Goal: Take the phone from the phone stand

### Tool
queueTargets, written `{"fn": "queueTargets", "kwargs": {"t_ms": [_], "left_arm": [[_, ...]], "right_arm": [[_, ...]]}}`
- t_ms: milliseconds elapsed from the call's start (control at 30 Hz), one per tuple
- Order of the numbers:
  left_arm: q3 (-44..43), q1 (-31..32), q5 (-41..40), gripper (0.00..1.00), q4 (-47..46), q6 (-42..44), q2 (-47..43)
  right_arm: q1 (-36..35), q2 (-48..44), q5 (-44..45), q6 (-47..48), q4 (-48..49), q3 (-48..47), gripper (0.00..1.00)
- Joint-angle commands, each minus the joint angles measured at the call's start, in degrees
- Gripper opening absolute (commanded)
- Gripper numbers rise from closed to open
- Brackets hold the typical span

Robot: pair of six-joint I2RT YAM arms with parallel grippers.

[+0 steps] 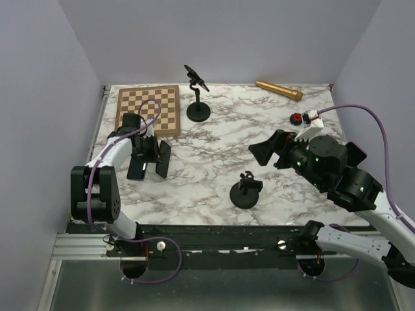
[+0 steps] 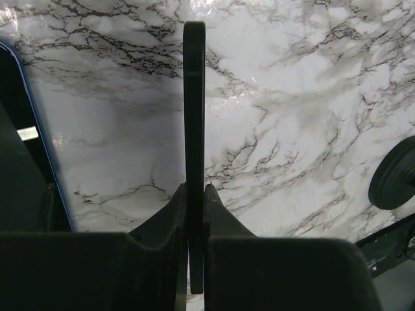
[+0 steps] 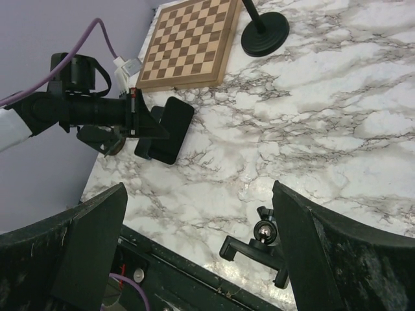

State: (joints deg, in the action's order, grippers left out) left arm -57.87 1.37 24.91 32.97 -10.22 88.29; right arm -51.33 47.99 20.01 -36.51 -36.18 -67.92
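Nearest the arm bases, the phone stand (image 1: 245, 193) sits on the marble table (image 1: 214, 152), its round black base down and the small clamp on top holding nothing. Left of the stand and a little farther back, well apart from it, the left hand (image 2: 194, 194) has its fingers pressed onto the phone (image 2: 194, 103), pinching it around the middle by its flat faces.

The phone is a thin, matte black slab with rounded corners. From the left wrist it shows edge-on as a narrow straight bar. Its long axis runs across the fingers. Seen from above, one end points toward the near table edge, slanting slightly away from the stand. Whether that end touches the table cannot be told.

On the side of the phone away from the stand, a dark slab (image 2: 19, 155) with a blue rim lies flat; what it is I cannot tell.

Beyond the stand and slightly right, the right hand (image 3: 198, 194) hangs over the table, fingers spread wide and empty.

Farther back from the stand are a second stand (image 1: 198, 111), then a chessboard (image 1: 148, 109) to the far left and a gold cylinder (image 1: 279, 90) at the far right.
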Motion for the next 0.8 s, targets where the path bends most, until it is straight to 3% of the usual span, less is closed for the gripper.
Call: {"fn": "queueTargets", "kwargs": {"t_ms": [0,300,767], "left_arm": [[-0.98,-0.84,6.30,0.00,-0.01,1.15,0.92],[-0.96,-2.67,-0.09,0.00,2.05,2.46,2.93],[-1.50,-2.68,-3.19,0.02,3.03,1.56,5.40]], "right_arm": [[-0.26,-1.27,-0.63,0.74,-1.16,1.12,1.00],[-0.27,-0.41,-0.18,1.97,-1.35,0.16,1.00],[-0.26,-0.52,0.20,2.36,-1.07,0.68,1.00]]}}
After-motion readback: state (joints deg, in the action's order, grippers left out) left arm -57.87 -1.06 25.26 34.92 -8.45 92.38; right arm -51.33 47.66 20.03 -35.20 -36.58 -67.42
